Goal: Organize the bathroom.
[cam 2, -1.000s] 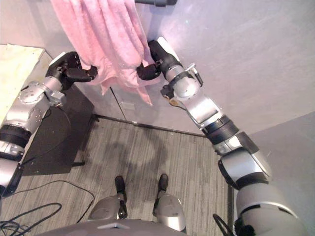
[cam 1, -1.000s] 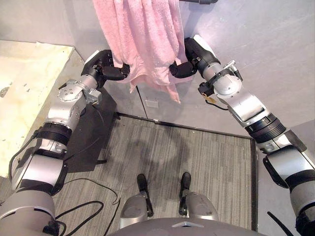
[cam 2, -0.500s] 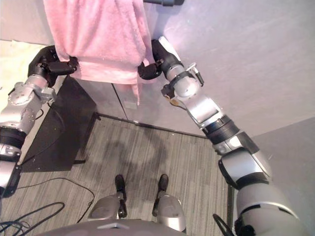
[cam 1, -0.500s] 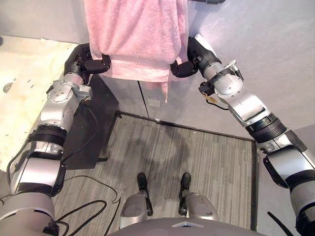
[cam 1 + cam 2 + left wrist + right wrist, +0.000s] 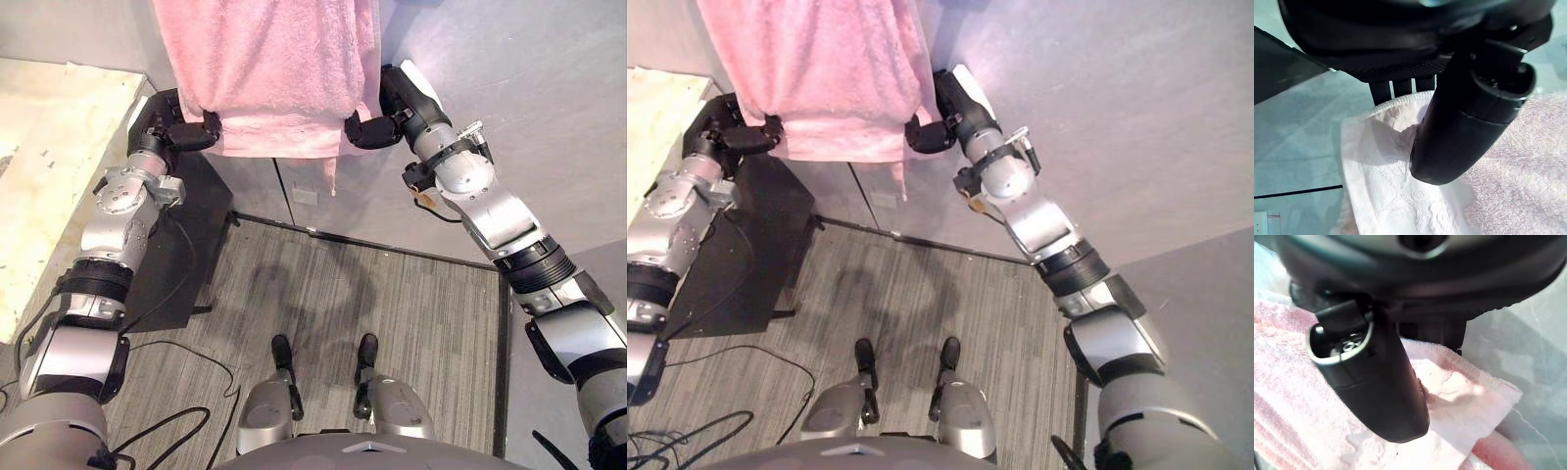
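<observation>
One towel (image 5: 265, 69), two pinching hands (image 5: 188, 135) (image 5: 369, 127).

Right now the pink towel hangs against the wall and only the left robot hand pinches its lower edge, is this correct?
Not quite: both hold it. The left robot hand pinches one lower corner of the pink towel and the right robot hand pinches the other, as both eye views and both wrist views show.
</observation>
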Motion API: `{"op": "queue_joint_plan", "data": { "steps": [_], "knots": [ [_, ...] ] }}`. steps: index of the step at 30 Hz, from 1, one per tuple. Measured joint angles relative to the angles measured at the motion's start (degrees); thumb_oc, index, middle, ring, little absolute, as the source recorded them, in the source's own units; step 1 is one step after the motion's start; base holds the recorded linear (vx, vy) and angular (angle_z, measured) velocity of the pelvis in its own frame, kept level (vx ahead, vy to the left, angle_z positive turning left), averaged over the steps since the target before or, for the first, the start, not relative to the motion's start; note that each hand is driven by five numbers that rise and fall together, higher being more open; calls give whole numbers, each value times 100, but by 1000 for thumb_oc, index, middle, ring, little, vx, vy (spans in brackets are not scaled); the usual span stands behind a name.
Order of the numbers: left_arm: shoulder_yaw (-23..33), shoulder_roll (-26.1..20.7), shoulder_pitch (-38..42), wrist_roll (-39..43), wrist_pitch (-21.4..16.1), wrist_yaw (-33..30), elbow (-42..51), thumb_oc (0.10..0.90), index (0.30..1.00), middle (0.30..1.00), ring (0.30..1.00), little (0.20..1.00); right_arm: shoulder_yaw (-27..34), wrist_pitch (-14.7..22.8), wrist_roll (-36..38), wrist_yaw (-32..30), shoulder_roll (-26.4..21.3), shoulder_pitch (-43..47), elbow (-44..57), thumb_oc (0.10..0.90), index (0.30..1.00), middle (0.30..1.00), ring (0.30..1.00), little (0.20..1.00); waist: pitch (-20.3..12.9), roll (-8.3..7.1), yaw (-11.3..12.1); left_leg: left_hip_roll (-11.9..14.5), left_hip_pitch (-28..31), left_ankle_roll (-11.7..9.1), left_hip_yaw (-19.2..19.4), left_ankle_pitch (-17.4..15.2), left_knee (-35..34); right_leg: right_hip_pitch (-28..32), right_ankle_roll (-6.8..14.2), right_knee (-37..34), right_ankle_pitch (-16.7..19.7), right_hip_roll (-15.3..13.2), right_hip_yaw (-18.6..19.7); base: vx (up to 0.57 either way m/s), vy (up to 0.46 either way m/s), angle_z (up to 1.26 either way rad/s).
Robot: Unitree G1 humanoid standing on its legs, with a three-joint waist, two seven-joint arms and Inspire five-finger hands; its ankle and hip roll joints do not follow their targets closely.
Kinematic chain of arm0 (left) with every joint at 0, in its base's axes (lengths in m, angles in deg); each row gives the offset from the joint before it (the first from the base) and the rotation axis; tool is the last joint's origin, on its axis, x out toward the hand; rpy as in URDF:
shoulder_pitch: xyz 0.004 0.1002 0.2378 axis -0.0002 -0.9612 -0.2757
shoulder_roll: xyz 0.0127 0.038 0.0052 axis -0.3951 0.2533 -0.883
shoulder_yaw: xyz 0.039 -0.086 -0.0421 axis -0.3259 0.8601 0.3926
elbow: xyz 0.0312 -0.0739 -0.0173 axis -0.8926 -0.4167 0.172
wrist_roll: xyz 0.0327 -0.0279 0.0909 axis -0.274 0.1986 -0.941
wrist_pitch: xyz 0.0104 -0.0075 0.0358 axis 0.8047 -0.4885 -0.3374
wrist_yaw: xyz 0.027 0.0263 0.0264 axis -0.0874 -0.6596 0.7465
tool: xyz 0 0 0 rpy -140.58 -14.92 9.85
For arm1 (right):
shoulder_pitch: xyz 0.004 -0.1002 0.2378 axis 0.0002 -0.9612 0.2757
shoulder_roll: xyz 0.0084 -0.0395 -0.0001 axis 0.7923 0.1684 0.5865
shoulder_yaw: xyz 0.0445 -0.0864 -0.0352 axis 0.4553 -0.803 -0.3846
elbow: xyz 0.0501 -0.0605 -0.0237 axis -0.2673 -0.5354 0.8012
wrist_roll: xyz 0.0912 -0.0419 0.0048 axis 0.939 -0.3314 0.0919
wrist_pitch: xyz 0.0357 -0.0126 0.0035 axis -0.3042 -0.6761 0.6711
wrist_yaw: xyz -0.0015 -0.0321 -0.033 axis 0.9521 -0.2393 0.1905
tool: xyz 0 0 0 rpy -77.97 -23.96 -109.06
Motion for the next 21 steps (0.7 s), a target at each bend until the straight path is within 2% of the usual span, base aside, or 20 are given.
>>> {"op": "queue_joint_plan", "data": {
  "steps": [6,21],
  "knots": [
    [88,0,-335,1,5,-8,400,400,300,300,300,300,169,74,-98,-252,1,-323,223,400,300,300,300,300,0,-1,2,0,1,2,29,-5,-2,-24,0,11,0,-1,30,-3,2,-1],
    [87,0,-424,12,18,20,755,400,300,300,300,300,397,168,-88,-988,4,-834,528,400,300,300,300,300,2,-3,-91,1,4,7,168,-14,-2,-126,3,88,2,-12,177,-3,5,-4]
  ]
}}
